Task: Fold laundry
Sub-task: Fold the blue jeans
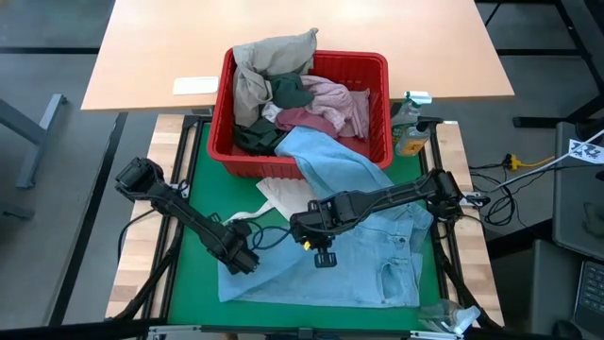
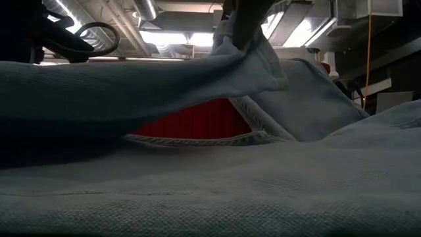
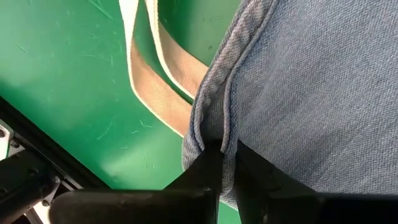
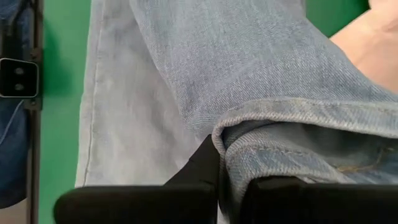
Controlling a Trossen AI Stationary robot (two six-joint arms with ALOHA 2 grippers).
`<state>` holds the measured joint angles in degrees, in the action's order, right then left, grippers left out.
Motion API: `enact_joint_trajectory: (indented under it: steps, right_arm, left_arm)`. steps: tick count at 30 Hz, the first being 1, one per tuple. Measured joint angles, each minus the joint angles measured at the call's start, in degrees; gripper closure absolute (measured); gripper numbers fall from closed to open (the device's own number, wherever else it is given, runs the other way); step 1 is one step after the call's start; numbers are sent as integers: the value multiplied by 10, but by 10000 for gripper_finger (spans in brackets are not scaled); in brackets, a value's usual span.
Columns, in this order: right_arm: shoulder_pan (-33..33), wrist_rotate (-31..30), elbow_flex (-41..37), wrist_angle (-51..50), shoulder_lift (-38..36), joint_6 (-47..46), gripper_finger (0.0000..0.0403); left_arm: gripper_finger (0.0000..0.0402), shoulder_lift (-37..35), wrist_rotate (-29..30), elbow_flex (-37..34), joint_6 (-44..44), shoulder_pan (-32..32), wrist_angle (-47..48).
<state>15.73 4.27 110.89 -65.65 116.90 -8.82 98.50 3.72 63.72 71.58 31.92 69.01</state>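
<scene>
Light blue jeans (image 1: 377, 246) lie spread over the green mat (image 1: 193, 189), and one leg runs up into the red basket (image 1: 377, 64). The basket holds beige, dark green, pink and maroon garments (image 1: 283, 90). My left gripper (image 1: 243, 262) is shut on the jeans' left edge. My right gripper (image 1: 323, 251) is shut on a thick hemmed part near the jeans' middle. In the low view that part (image 2: 253, 56) is raised like a tent in front of the basket (image 2: 191, 122). My left gripper pinches a stitched edge of the jeans (image 3: 214, 134) between its two fingers, coming steeply from above. The cloth runs away from the fingers over the mat. How many layers it has, I cannot tell. My right gripper pinches a rolled, hemmed edge of the jeans (image 4: 249, 134) between its two fingers, from above and pointing down. More than one layer sits in the hold. That edge is lifted off the mat, and the cloth slopes down from it (image 2: 164, 79) onto the rest of the jeans.
A white tote bag (image 1: 281, 195) lies partly under the jeans, its straps (image 3: 152, 74) on the mat beside my left gripper. A spray bottle (image 1: 411, 127) stands right of the basket. Crumpled clear plastic (image 1: 451, 318) lies at the near right corner. A wooden table (image 1: 170, 38) stands beyond.
</scene>
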Motion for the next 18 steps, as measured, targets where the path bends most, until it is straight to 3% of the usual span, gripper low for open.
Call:
enact_joint_trajectory:
  steps: [9, 18]
  right_arm:
    - [0, -8, 0, 0, 0, 0, 375]
    - [0, -8, 0, -1, 0, -18, 276]
  left_arm:
    - [382, 0, 1, 0, 0, 0, 0]
    - [375, 0, 6, 0, 3, 0, 0]
